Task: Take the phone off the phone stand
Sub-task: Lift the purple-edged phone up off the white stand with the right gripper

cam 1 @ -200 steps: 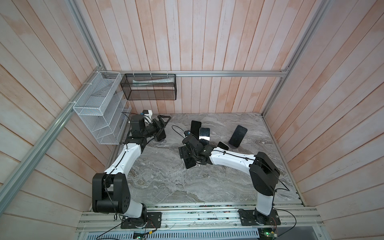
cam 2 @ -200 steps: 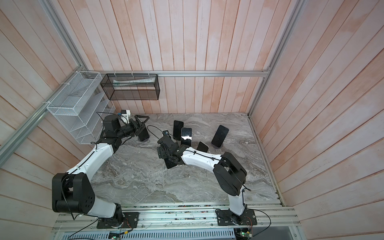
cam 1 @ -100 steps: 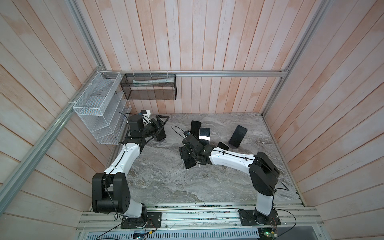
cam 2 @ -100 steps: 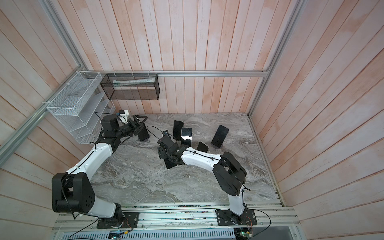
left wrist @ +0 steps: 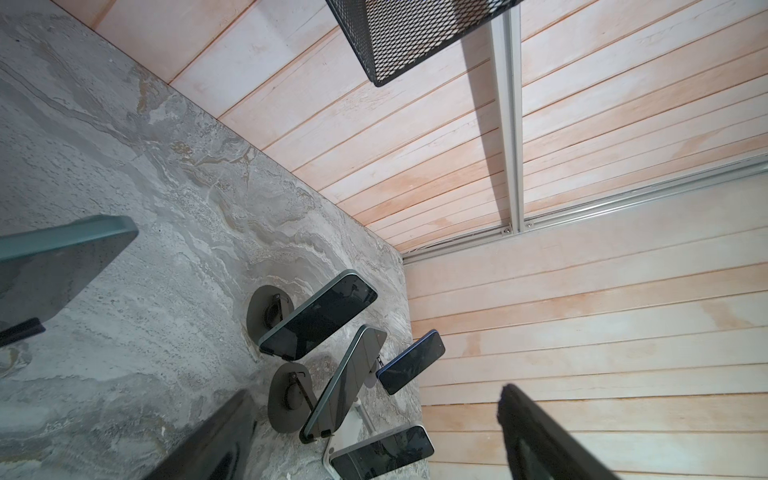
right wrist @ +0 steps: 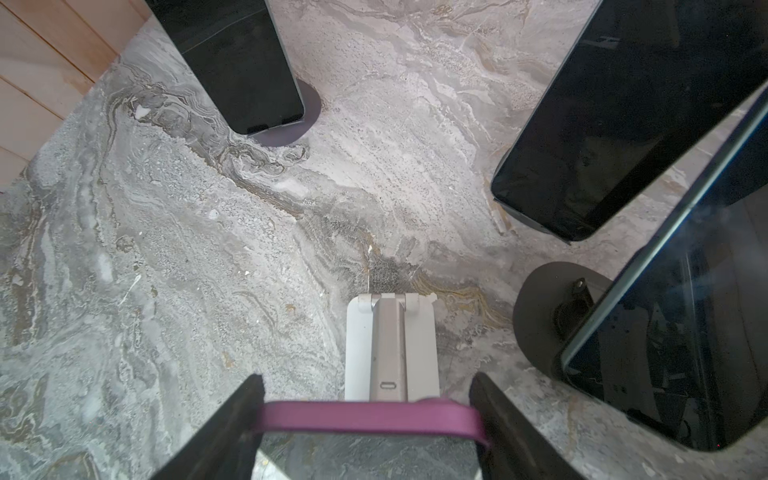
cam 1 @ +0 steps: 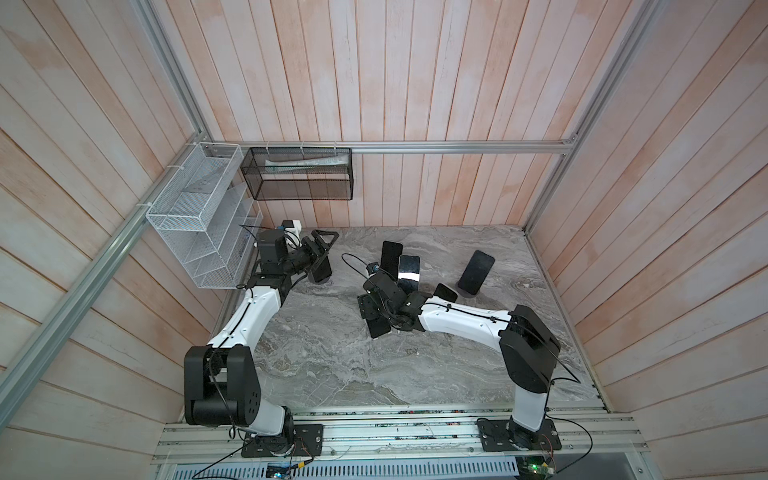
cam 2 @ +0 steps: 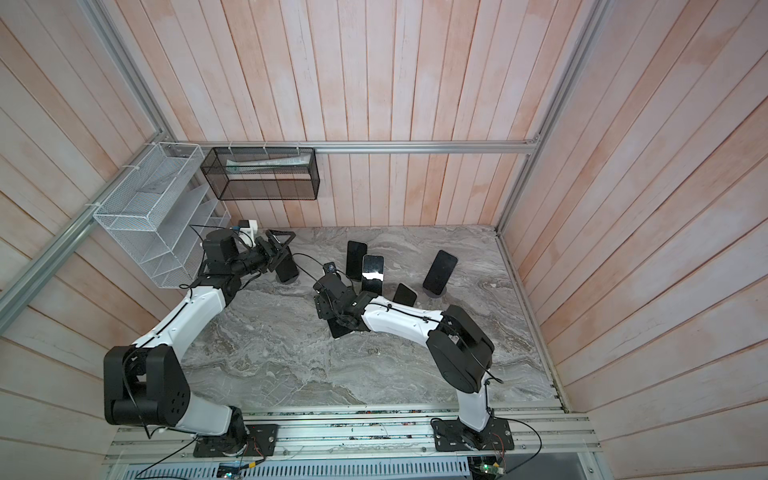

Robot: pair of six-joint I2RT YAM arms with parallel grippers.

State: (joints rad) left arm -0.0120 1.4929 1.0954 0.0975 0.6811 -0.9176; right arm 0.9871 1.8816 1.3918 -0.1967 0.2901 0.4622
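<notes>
Seemingly a pale tube point(cam 1: 306, 163) inside the black mesh basket point(cam 1: 299, 190).

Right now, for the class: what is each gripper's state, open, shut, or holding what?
Left gripper: open, holding nothing.
Right gripper: shut on the purple phone.

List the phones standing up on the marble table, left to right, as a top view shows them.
leftmost phone → rear phone → phone with the bright glare → small low phone → rightmost phone
</notes>
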